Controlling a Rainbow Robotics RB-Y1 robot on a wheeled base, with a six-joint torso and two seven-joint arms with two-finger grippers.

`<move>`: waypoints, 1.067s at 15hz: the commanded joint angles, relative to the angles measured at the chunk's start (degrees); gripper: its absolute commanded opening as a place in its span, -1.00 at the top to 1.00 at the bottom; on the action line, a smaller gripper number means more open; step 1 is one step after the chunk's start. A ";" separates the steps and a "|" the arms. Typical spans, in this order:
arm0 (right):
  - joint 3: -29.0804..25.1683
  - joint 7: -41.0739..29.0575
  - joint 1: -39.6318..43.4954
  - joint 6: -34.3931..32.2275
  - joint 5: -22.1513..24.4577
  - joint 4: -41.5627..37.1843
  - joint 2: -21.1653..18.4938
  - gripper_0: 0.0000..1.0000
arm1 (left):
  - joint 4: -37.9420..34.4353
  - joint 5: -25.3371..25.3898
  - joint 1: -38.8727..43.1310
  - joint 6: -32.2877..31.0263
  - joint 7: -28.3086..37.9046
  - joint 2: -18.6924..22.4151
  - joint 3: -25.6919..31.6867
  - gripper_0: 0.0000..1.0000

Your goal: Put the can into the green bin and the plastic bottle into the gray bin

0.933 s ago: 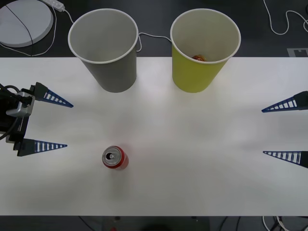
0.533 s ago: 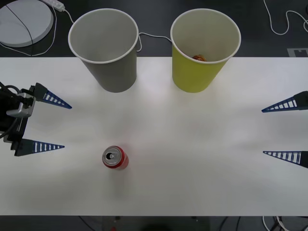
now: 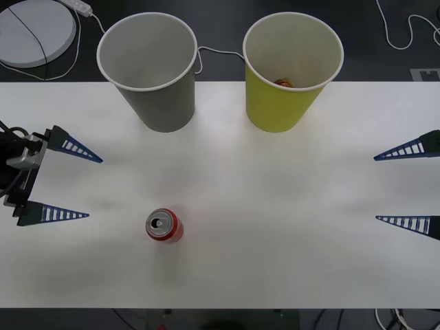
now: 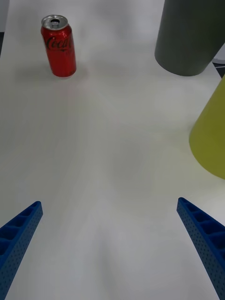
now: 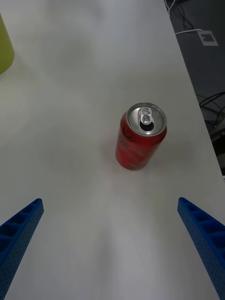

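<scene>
- The can (image 3: 164,225) stood upright on the white table (image 3: 275,206), near its front edge and left of centre, apart from both bins and untouched.
- The left gripper (image 3: 58,184) hovered at the table's left edge, fingers spread wide and aimed at the can, probably lining up a grasp.
- The right gripper (image 3: 405,186) sat at the right edge, fingers likewise apart, seemingly idle.
- Counted: one can, one gray bin (image 3: 148,65), one green bin (image 3: 292,69) holding something small and indistinct; both bins stood along the table's far edge.

Beyond my white table (image 3: 289,227) I see a round white disc (image 3: 31,31), white cables (image 3: 402,31) on dark floor.
</scene>
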 commanded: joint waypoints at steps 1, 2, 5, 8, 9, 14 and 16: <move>0.00 0.00 0.00 0.00 0.01 0.01 0.00 -1.00 | 6.68 4.79 -0.01 3.02 -7.96 0.00 -3.77 -1.00; 0.00 0.00 0.00 0.00 0.01 0.01 0.00 -1.00 | 9.05 6.29 -0.01 4.43 -10.95 0.00 -5.26 -1.00; 0.00 0.00 0.00 0.00 0.01 0.01 0.00 -1.00 | 14.06 10.24 -0.01 7.15 -18.51 -0.26 -8.77 -1.00; 0.00 0.00 0.00 0.00 0.01 0.01 0.00 -1.00 | 20.74 13.84 -0.01 7.42 -26.24 -2.81 -10.36 -1.00; 0.00 0.00 0.00 0.00 0.01 0.01 0.00 -1.00 | 23.29 15.16 -0.01 7.15 -29.05 -4.22 -10.44 -1.00; 0.00 0.00 0.00 0.00 0.01 0.01 0.00 -1.00 | 31.29 20.00 -0.01 6.63 -37.84 -7.82 -13.61 -1.00; 0.00 0.00 0.00 0.00 0.01 0.01 0.00 -1.00 | 33.40 20.08 -0.01 6.01 -39.16 -9.49 -13.78 -1.00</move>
